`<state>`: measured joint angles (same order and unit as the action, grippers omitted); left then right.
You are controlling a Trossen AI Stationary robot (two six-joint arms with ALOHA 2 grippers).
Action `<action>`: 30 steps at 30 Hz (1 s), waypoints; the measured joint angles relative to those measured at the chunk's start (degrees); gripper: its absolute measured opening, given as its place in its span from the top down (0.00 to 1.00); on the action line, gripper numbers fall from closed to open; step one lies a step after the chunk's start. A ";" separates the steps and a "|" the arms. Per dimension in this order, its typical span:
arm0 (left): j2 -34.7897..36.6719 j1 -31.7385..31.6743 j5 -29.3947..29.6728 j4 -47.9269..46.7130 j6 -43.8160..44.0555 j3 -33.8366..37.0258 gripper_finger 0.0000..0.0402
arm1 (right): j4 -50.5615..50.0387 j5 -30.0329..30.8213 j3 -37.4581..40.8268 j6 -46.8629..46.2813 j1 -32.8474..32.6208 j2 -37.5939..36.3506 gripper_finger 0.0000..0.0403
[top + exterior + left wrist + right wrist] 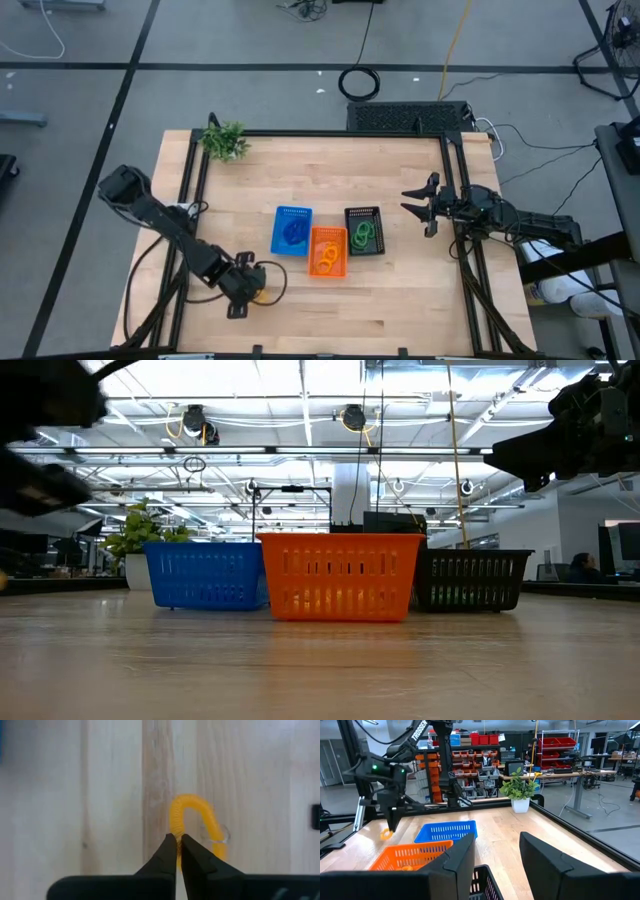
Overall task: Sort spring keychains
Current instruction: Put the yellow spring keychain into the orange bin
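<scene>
The left tool [176, 840] is pinched tight on an orange spring keychain [192, 822] just above the wooden surface [400, 300], left of the orange basket [327, 251]. The right tool [420, 204] waits open near the black basket [363, 230].

Workshop: red parts bins [485, 739] on shelving, workbenches [570, 772].

The left arm is being stretched from the left of the high view toward the lower middle, its left gripper [247, 292] pointed down at the tabletop, fingers [167, 854] pressed together on a thin yellow coil. The right arm is being held at the right edge, its right gripper [420, 205] spread apart, raised and holding nothing.
</scene>
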<state>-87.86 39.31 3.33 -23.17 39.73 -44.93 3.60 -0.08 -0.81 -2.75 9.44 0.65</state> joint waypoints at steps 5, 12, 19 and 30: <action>2.25 -4.03 0.24 1.45 -6.70 -0.02 0.97 | -0.04 0.00 -0.01 0.01 0.00 0.00 0.64; 3.57 -11.79 -3.17 6.15 -20.53 -0.17 0.98 | 1.20 0.00 0.00 -0.01 0.00 0.01 0.64; 4.46 -19.04 -6.33 12.65 -29.86 -0.39 0.96 | 1.40 0.00 0.00 0.00 0.00 0.02 0.65; 4.72 -26.77 -10.93 25.29 -43.80 -0.44 0.94 | 1.81 0.00 0.00 -0.01 0.00 0.00 0.64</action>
<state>-83.13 12.54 -7.60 2.11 -4.07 -45.36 5.40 -0.08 -0.81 -2.76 9.44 0.64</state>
